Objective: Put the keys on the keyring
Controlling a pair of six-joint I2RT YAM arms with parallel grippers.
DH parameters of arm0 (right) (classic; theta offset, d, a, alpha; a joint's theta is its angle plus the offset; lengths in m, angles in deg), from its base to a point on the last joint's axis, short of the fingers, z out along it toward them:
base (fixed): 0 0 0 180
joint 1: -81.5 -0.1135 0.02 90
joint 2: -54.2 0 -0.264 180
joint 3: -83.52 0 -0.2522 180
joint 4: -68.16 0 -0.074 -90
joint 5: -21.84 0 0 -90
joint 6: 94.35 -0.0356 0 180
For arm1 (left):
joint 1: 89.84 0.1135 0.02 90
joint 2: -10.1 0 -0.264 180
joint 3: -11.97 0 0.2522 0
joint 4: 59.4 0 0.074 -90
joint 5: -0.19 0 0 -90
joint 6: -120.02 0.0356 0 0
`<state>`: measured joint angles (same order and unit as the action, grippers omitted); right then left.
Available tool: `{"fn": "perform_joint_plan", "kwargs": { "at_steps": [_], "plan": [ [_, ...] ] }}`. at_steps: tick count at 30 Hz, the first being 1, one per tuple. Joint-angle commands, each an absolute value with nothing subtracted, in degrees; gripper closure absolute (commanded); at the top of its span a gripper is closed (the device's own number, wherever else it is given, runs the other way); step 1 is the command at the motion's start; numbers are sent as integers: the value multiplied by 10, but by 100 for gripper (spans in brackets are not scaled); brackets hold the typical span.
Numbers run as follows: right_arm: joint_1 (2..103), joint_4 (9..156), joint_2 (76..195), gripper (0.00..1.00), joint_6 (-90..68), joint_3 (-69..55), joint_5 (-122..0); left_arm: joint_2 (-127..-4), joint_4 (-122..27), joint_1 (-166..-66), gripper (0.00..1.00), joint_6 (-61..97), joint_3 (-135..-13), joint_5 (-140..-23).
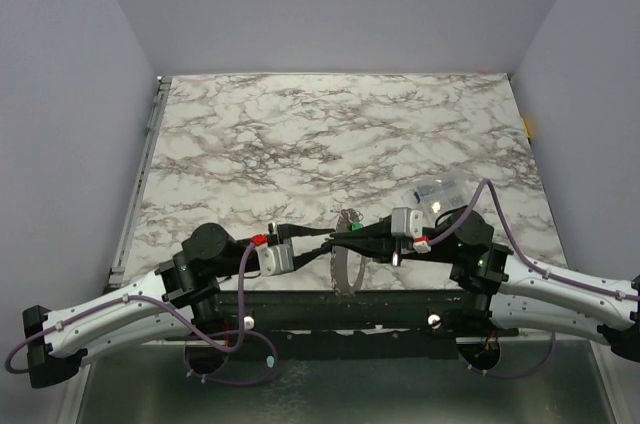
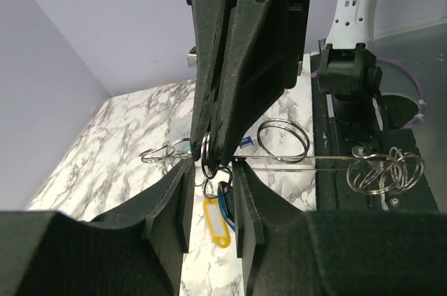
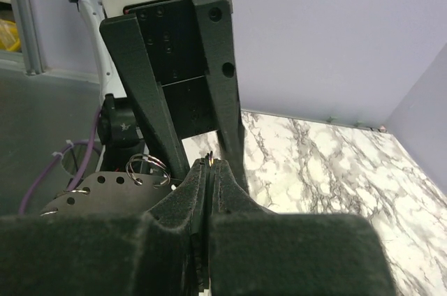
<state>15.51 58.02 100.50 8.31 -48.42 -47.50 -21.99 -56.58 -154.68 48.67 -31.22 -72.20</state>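
**Top view.**
- Keyring (image 1: 334, 264): standing on edge over the front of the surface (image 1: 300, 144), between my two grippers.
- Green key (image 1: 355, 225): at the top of the ring.
- Left gripper (image 1: 326, 234) and right gripper (image 1: 350, 239): both arms raised and stretched inward, meeting tip to tip.

**Left wrist view.**
- Keyring: seen edge-on, a thin wire crossing just above my pads (image 2: 174, 205).
- Yellow key (image 2: 216, 225) and blue key (image 2: 225, 198): hanging under the wire, in the gap of my left gripper.
- Left gripper: jaws apart, clamping nothing that I can see.
- Right gripper: comes down from above onto the wire.

**Right wrist view.**
- Right gripper: pressed closed on the keyring, with metal glinting at the tips.

**Status (my judgement).**
- The keys appear to hang from the ring.
- Whether each is fully threaded is not visible.
- Little seems left to do.
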Motion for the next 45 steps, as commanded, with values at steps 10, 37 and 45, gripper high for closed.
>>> {"fn": "perform_joint_plan", "kwargs": {
  "at_steps": [10,37,45],
  "plan": [
    [154,584,1014,99,79,-475,-443,-212,-588,-1549,100,486,-311,-692],
    [154,1162,1073,56,219,-179,-559,-268,-492,-1549,100,524,-352,-752],
    [154,1226,1124,59,216,-153,-508,-283,-480,-1549,100,525,-357,-757]
  ]
}}
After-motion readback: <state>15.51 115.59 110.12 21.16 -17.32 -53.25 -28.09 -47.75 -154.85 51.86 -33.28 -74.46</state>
